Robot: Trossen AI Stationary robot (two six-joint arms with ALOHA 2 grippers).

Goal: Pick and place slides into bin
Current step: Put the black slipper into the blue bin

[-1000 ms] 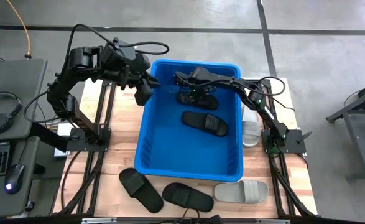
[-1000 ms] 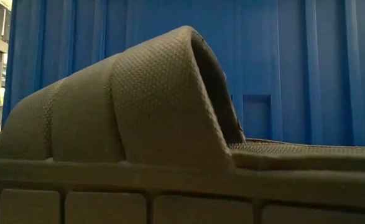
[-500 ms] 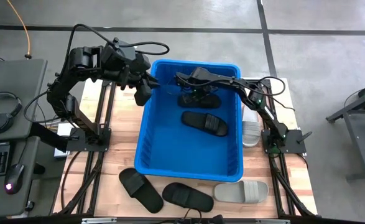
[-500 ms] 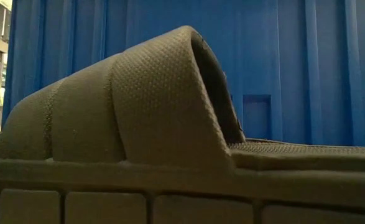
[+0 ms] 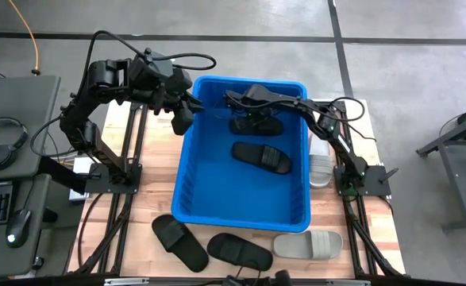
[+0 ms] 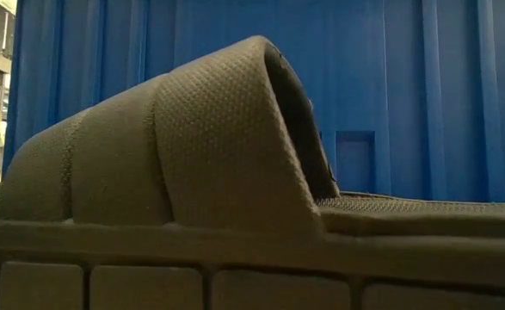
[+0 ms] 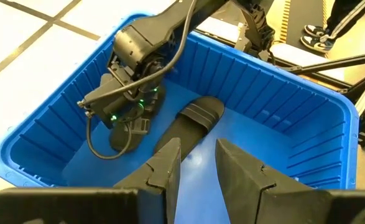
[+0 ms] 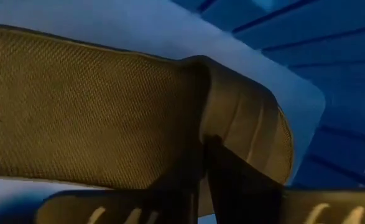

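The right pincer [image 5: 250, 119] is down inside the bin [image 5: 186, 179], at about 12 o'clock of its floor, with its fingers drawn fully together at the strap of a black slide [image 5: 258, 125]; the right wrist view shows the dark fingers pressed against that strap, though whether they pinch it or merely sit against it I cannot tell. A second black slide [image 5: 261, 156] lies flat at the bin's centre. The left pincer [image 5: 183, 117] hangs over the bin's 10 o'clock rim, fingers a little apart and holding nothing. The chief risk, as I judge it: if the right arm lifts away while the fingers snag the strap, the slide comes back out of the bin or tips over the far wall. The two arms are also close, so a careless retreat could knock them together. On the surface, two black slides [image 5: 179, 241] and a grey slide [image 5: 308, 242] wait at 6 o'clock, and another grey one [image 5: 320, 167] lies at 3 o'clock.
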